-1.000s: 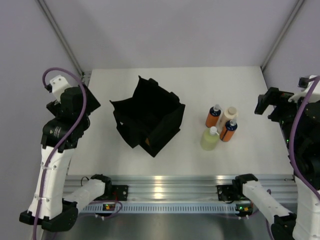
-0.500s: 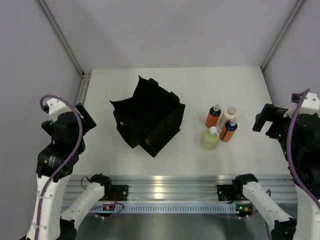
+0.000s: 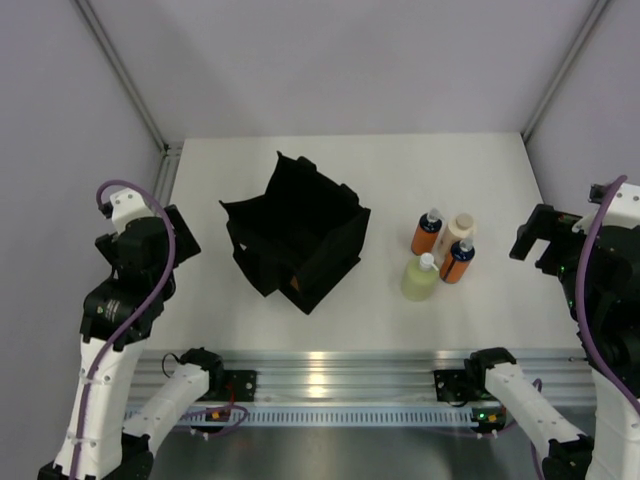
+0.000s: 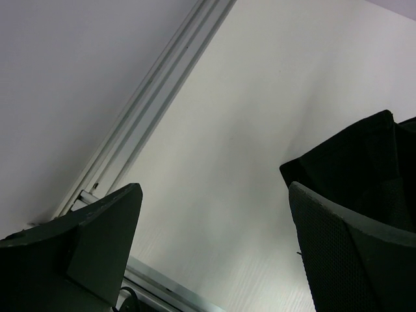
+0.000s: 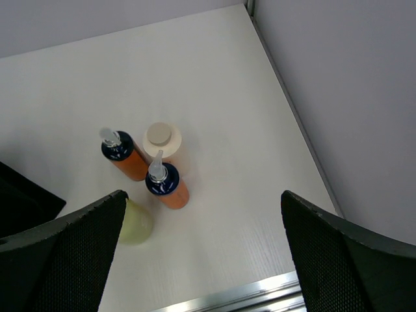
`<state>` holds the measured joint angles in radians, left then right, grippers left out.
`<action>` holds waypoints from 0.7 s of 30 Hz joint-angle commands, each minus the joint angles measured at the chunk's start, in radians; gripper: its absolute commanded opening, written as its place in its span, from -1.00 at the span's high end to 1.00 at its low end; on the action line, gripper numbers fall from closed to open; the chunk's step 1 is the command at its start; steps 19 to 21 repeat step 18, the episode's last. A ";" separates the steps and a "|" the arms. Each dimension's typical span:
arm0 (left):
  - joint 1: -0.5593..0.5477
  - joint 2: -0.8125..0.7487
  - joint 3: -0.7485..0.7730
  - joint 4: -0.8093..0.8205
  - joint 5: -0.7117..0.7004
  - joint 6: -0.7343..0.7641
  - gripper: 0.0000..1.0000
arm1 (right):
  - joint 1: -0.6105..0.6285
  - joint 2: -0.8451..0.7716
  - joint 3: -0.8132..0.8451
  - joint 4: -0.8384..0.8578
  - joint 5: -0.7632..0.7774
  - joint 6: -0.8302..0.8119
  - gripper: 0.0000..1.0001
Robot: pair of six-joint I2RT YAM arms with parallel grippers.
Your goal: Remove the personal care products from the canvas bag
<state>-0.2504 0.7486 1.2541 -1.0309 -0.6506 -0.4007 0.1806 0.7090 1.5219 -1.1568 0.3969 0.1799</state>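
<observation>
Right gripper [image 5: 203, 198] aloft, jaws apart

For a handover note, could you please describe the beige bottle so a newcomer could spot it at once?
On the table, right of the black canvas bag, four bottles stand clustered. The beige bottle is at the cluster's far right corner. It alone has a broad, flat cream cap, unlike its neighbours' narrow white tops.
</observation>
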 commanded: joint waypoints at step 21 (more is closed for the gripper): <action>-0.001 0.069 0.036 0.091 -0.006 -0.004 -0.97 | 0.011 0.032 0.015 0.081 0.040 -0.010 -0.99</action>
